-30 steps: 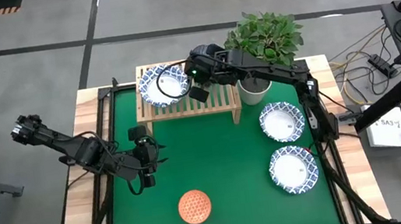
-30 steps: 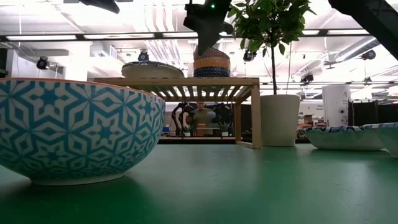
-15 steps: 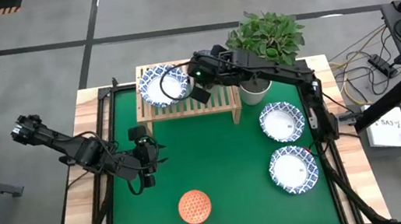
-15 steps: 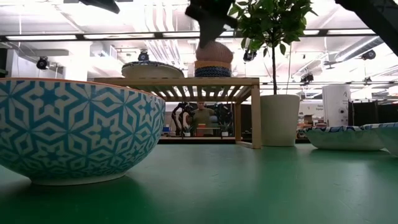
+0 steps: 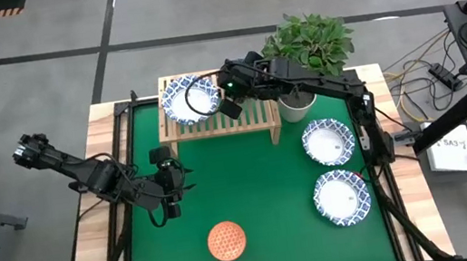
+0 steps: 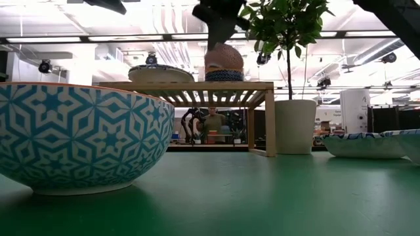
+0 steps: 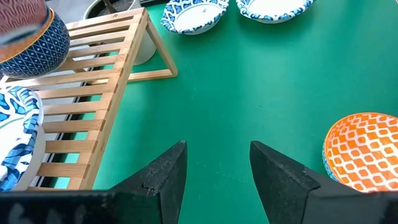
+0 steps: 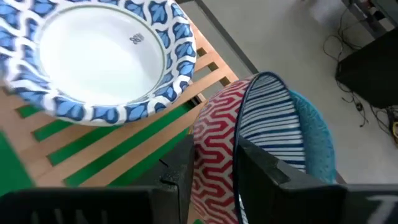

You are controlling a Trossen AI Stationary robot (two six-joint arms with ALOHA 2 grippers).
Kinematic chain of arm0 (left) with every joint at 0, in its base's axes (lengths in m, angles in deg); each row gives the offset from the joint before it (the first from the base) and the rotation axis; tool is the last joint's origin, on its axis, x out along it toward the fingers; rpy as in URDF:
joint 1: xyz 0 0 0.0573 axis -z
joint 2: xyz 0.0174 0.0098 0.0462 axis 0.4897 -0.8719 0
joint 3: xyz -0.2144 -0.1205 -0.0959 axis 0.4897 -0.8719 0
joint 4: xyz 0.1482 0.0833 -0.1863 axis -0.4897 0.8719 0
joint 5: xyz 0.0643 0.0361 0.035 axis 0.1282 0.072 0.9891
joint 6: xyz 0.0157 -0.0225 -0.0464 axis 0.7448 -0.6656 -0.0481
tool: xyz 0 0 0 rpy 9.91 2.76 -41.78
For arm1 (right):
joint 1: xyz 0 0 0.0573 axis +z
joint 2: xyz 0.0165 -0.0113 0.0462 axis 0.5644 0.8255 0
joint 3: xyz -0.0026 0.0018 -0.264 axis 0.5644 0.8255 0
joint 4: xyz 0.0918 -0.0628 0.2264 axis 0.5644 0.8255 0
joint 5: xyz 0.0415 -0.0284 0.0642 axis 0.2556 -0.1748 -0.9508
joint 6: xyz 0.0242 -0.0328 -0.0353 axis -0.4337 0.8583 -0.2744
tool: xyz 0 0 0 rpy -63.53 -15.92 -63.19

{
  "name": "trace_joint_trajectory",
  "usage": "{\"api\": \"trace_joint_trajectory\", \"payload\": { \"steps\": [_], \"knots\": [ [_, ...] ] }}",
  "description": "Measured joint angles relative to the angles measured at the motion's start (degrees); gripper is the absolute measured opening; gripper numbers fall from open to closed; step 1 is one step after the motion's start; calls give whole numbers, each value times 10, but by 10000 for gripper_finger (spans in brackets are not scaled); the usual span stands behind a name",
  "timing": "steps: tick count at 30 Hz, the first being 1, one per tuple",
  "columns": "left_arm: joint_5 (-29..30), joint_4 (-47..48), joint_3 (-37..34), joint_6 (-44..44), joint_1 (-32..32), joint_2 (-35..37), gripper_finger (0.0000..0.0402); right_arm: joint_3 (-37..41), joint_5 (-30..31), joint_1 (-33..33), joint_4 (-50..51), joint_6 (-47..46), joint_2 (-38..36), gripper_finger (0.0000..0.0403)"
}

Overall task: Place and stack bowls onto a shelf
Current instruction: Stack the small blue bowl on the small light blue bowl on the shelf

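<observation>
In front of the shelf's left end, we hold our left gripper (image 5: 171, 203) open, empty above the mat. Over the shelf, beside its white bowl (image 5: 190, 98), our right gripper (image 5: 231, 105) pinches a red-patterned bowl's (image 8: 214, 146) rim.

Shelf (image 5: 219, 121): pale natural wood, slatted top.
Wide bowl on shelf (image 5: 190, 99): white centre, blue leaf-like pattern round the rim.
Small bowl over shelf (image 8: 214, 155): red-orange with white zigzag lines outside; blue-and-white stripes inside.
Small bowl beneath it (image 6: 224, 75): dark blue, fine scale pattern.
Two wide bowls on the mat (image 5: 327, 141) (image 5: 341, 197): white with blue patterned rims.
Small bowl near the counter's front (image 5: 227, 239): orange, white lattice inside; turquoise-and-white star geometry outside, seen in the low view.
Mat (image 5: 262, 200): plain green.
Counter (image 5: 95, 251): light wood.
Plant (image 5: 308, 42): green leaves, white pot.
Fingers (image 7: 283, 177): black.
</observation>
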Motion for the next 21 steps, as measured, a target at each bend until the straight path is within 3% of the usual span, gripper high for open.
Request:
{"api": "trace_joint_trajectory", "payload": {
  "steps": [11,21],
  "knots": [
    [0,0,-2,-4,0,0,158,0,0,-6,-4,-11,16,151],
    [0,0,-3,-4,0,0,158,-1,-2,12,-21,-11,-5,162]
  ]
}}
